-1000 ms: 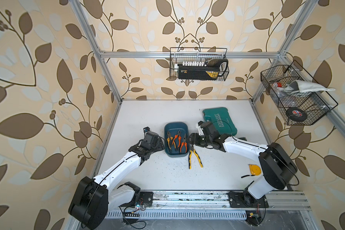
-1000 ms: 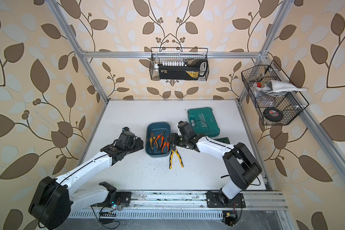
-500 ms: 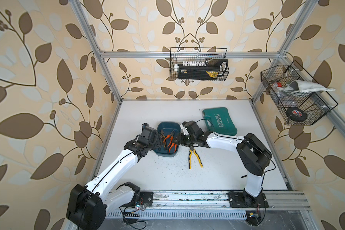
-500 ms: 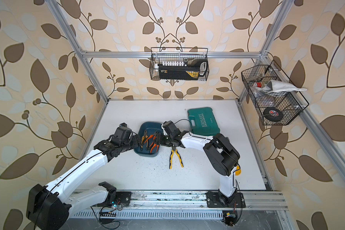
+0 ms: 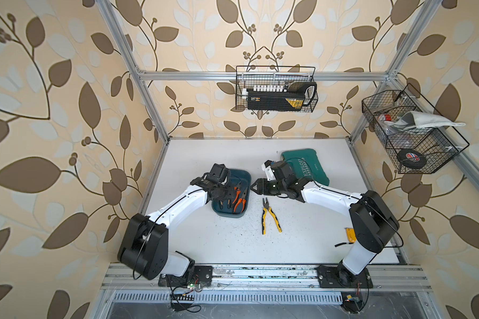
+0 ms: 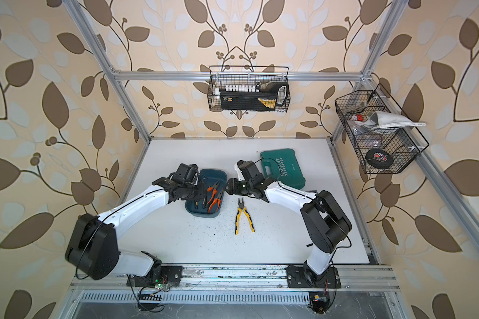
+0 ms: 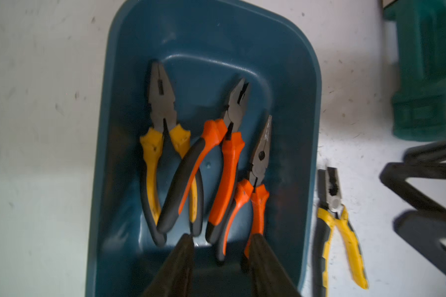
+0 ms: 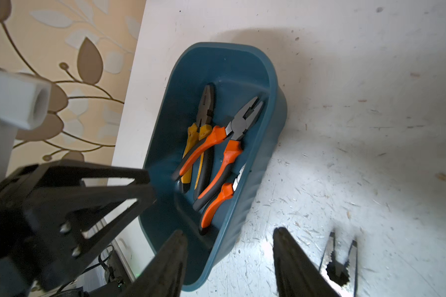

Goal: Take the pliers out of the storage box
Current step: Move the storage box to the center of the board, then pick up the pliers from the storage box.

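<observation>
The storage box [image 5: 244, 178] sits on the white tabletop [image 5: 233, 243] between the two arms. Three pliers lie in it, side by side, with their metal noses pointing away from the left hand [image 7: 222, 237]: a yellow-handled pair [image 7: 152, 154], an orange combination pair [image 7: 227, 167] whose one handle crosses over the yellow one, and an orange needle-nose pair [image 7: 260, 159].

The left hand is above the box at the handle end. Its fingers [image 7: 183, 262] are only narrowly apart, and the tips of the orange handles lie below them. They do not pinch a handle.

The right hand [image 8: 229, 246] is spread wide and holds nothing. It hovers at the box's other long side, with one finger over the rim and the other over bare tabletop. The large yellow pair [image 7: 334, 203] lies flat on the tabletop just outside that wall, near the right hand. A green case [image 5: 304, 168] lies behind the right arm.
</observation>
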Robot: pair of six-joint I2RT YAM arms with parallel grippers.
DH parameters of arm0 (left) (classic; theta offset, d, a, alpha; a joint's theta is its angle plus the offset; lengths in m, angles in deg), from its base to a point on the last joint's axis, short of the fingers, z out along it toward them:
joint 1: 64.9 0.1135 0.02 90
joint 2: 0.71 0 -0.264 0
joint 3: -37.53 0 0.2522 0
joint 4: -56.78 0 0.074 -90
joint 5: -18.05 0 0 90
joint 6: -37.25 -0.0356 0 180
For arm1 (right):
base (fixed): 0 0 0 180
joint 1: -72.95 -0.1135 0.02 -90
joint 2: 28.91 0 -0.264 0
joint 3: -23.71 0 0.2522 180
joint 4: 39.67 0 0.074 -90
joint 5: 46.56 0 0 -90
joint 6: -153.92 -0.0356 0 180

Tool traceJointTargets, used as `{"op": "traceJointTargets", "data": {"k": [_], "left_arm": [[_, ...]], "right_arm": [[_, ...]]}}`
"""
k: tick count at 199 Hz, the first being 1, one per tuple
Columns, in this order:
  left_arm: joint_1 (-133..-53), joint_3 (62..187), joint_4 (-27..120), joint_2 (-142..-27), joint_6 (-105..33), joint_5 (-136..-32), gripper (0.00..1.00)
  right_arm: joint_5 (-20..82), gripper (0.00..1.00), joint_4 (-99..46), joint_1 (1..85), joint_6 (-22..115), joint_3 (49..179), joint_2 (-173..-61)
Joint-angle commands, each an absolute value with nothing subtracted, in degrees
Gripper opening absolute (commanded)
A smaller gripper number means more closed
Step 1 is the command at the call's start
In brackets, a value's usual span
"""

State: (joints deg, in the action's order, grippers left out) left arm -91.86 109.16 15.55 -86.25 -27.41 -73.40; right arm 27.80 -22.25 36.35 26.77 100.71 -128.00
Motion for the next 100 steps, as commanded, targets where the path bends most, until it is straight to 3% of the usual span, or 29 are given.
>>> {"op": "traceJointTargets", "data": {"k": [1, 42, 100], "left_arm": [[-91.86, 114.21, 13.46, -91.57, -36.18, -72.16, 0.27], [-91.95, 115.45, 15.37, -95.4, -41.07, -69.59, 0.32], [-92.79, 115.63, 16.48, -99.92, -43.35, -65.09, 0.33]], "right_arm": [[27.62, 0.56, -23.44, 36.81, 31.53, 97.67, -129.16], [25.48, 0.56, -30.13, 38.27, 31.49, 91.35, -127.38], [20.69, 0.57, -34.95, 41.66, 29.14, 88.21, -127.36]]}}
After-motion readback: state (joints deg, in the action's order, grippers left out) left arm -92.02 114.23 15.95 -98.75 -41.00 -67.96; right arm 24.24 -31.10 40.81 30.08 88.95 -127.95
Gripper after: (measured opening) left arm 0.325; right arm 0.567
